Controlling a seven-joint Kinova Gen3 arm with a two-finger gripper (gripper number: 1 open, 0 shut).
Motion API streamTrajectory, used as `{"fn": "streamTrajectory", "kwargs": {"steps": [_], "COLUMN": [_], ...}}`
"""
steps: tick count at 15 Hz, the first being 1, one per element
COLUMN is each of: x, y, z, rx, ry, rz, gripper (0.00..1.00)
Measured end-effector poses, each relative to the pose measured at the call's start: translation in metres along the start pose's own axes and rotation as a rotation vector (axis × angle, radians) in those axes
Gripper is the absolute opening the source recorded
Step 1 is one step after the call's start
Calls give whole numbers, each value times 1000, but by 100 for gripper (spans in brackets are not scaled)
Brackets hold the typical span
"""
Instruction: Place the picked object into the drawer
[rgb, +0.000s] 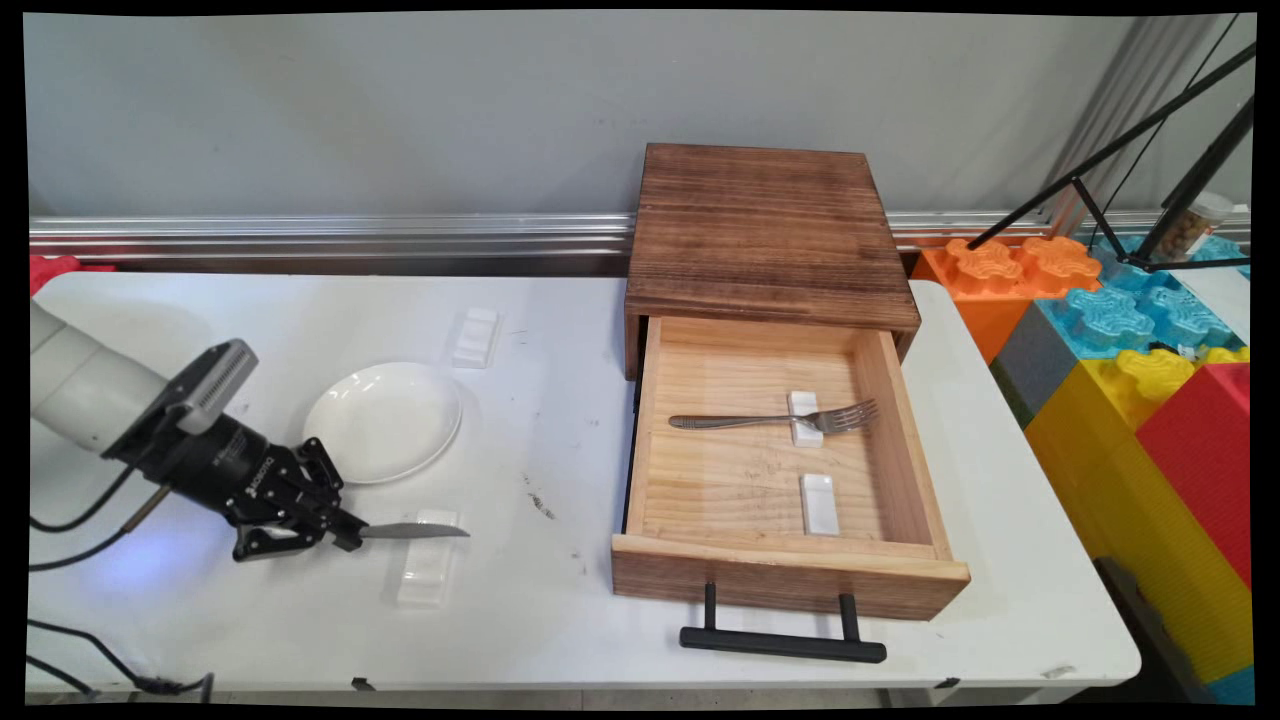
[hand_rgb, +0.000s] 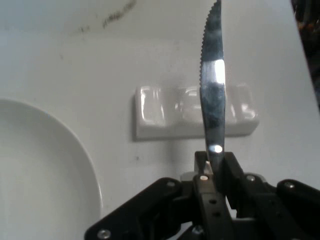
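A white desk (rgb: 560, 600) stands before a grey wall. At its right, a dark wooden box with an open pale drawer (rgb: 690, 480) holds a steel fork (rgb: 770, 420) lying across a small white rest (rgb: 805, 418). A round white plate (rgb: 385, 420) lies left. Near it, the black end effector (rgb: 345, 530) clamps a serrated steel knife (rgb: 415, 531), its blade over a white ceramic rest (rgb: 425, 570).

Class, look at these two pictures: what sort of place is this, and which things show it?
Probably a robotics lab set up for table-laying: a claw gripping a knife beside a plate, a fork in an open wooden drawer.
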Motion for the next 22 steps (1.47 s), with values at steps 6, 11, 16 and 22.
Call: {"fn": "streamTrajectory", "kwargs": {"steps": [6,11,16,22], "x": [43,89,152,222], "y": [-5,-13,-27,-39], "z": [-21,-29,-22,-5], "rx": [6,27,64,95], "ry": [-3,-18,-9,6], "rz": [-7,-12,-28,-51], "gripper": [0,0,0,0]}}
